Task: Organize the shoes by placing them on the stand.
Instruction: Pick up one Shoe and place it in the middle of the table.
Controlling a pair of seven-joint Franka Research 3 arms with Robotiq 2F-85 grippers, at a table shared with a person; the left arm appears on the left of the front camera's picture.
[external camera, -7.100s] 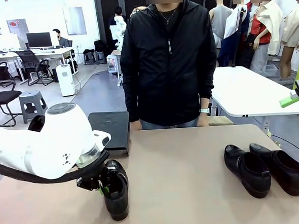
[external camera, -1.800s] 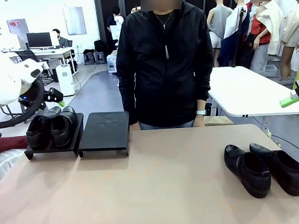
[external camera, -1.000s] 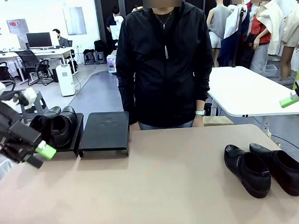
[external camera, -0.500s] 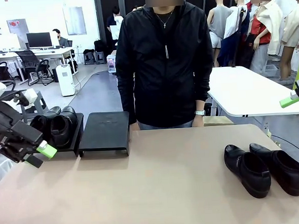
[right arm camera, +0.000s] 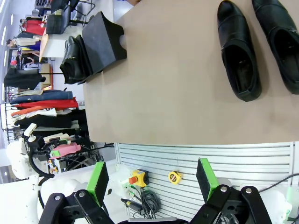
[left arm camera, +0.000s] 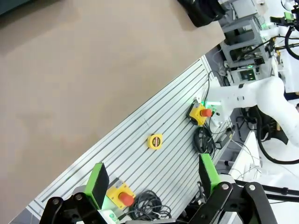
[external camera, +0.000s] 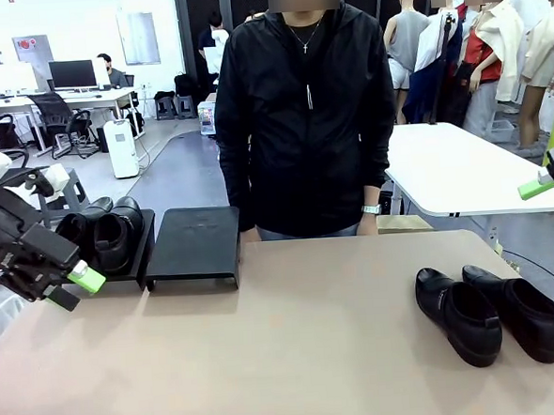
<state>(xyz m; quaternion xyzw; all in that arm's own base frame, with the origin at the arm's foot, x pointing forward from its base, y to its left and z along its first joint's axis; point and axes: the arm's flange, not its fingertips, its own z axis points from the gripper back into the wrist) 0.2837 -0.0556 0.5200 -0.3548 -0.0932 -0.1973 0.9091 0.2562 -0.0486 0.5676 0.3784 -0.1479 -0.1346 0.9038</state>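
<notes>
Left stand (external camera: 135, 273) at the table's (external camera: 296, 357) far-left corner carries one pair of shoes (external camera: 100, 239), side by side. The second stand (external camera: 196, 241) sits right beside it along the far edge and is bare. The loose pair (external camera: 490, 312) lies flat on the table near the right edge, the two shoes side by side and just apart, not yet stowed. Their long axes run near-to-far, with the far ends slanted toward the table's middle. In the right wrist view the openings sit at the near ends, so the heels probably face the robot. Left gripper (external camera: 73, 289) hangs at the left edge, in front of the loaded stand. Its pads (left arm camera: 99, 184) are spread with nothing between them, and its camera looks down past the near edge. Right gripper (external camera: 552, 211) hovers off the right edge, raised, likewise spread and empty (right arm camera: 152, 179). The loose pair lies below it and toward the table's middle. Judgement: the right arm is much the nearer, while the left would have to cross the whole table. The carry then runs leftward to the bare stand, well apart from the pair. A person (external camera: 305, 121) stands at the far edge, not reaching in.
</notes>
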